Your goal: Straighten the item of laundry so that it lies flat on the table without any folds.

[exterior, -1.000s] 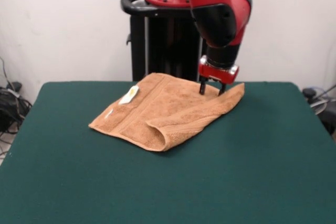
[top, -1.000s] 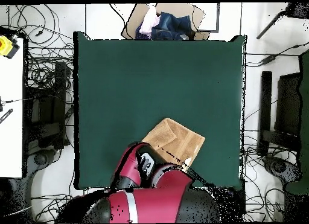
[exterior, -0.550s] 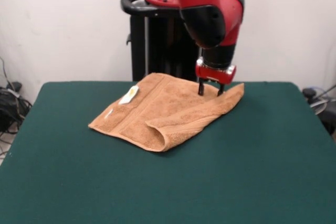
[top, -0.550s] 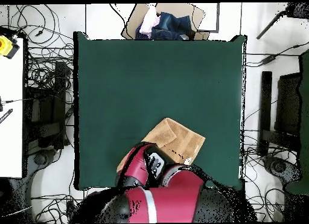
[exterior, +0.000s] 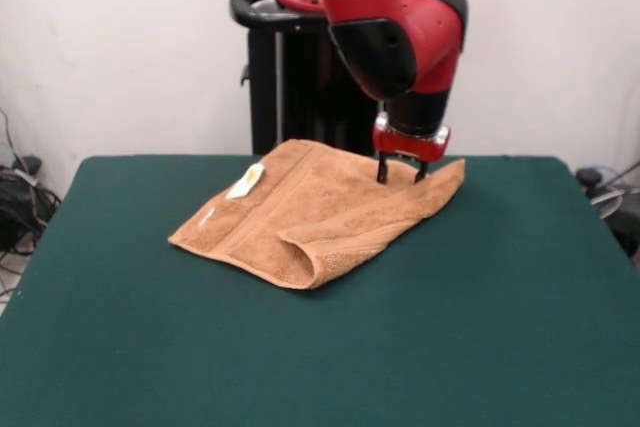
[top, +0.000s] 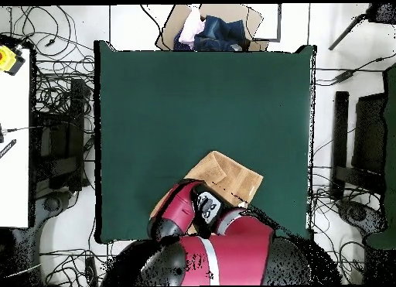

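I am looking at the desk (exterior: 480,327), whose green top is lying mostly bare, with the towel (exterior: 310,212) sitting toward its far side, near the middle. The towel is not lying flat yet: it is doubled over, with a rounded fold running along its near edge and one corner stretching out to the right, so as I judge it the unfolding is all still to do. The arm (exterior: 400,37) is reaching down over the towel's far right part, and from overhead it is covering that end of the cloth. The pincer (exterior: 397,169) is standing released, its two dark prongs apart and pointing down at the towel's upper layer, touching it or just above; I cannot tell which. A small white tag (exterior: 246,181) is showing on the towel's left part. Nothing else is sitting on the desk; cables and a box of clothes (top: 207,27) are lying off its edges, well clear.
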Motion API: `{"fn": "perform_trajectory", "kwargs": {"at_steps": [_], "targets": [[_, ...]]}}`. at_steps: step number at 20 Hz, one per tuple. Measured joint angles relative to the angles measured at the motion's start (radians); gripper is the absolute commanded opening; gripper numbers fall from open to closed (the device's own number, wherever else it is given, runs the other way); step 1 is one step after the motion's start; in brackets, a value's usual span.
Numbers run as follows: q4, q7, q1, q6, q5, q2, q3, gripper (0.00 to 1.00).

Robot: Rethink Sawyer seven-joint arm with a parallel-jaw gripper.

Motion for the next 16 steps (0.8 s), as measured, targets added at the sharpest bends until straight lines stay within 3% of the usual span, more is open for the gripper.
{"fn": "perform_trajectory", "kwargs": {"at_steps": [6,16], "targets": [[-0.028,-0.085,-0.002,0.078,0.070,0.011,0.009,1.00],[-0.125,-0.321,-0.005,0.330,0.170,0.055,0.063,1.00]]}}
